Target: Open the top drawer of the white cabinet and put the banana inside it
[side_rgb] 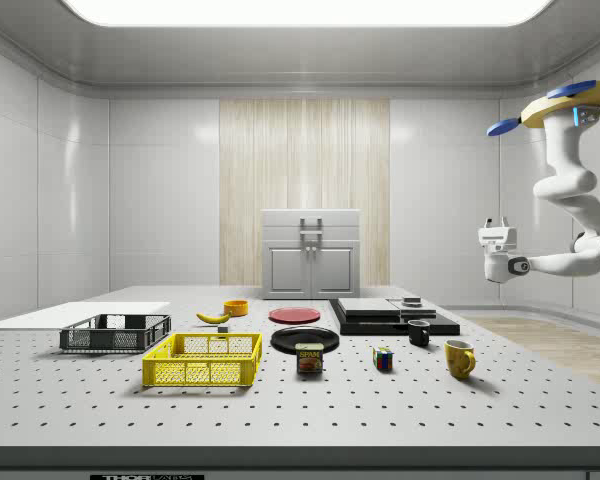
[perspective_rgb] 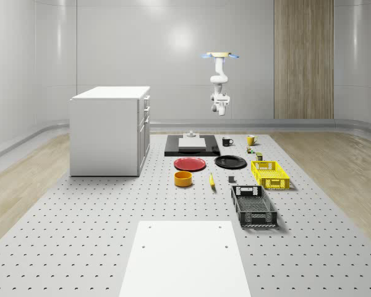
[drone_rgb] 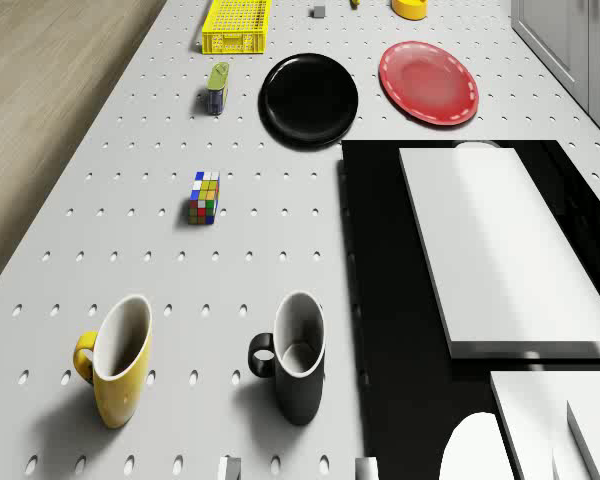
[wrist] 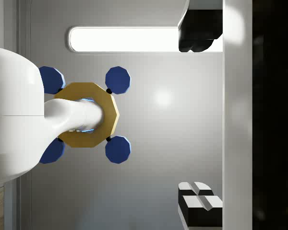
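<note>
Nearest the whole-scene camera, a white panel [perspective_rgb: 182, 260] is noted flat on the table [perspective_rgb: 68, 241], at lower centre of the frame. The drone [perspective_rgb: 221, 55] is seen hovering high over the table's far end, at upper centre, above a black slab [perspective_rgb: 173, 150]. The gripper [side_rgb: 497, 230] is carried empty; in the wrist view its fingers [wrist: 199, 33] are spread wide. The banana [perspective_rgb: 211, 180] is found on the table at mid-frame, just beside an orange bowl [perspective_rgb: 183, 178] and well apart from the gripper. The white cabinet [perspective_rgb: 108, 133] stands at centre left, and its top drawer [side_rgb: 310, 222] is judged shut. A missed handle grip is considered possible, since the hovering drone may sway. The bowl could be knocked when the low-lying banana is taken. On a tin [side_rgb: 309, 358], lettering is read as "SPAM"; "THORLABS" is legible on the table's edge.
</note>
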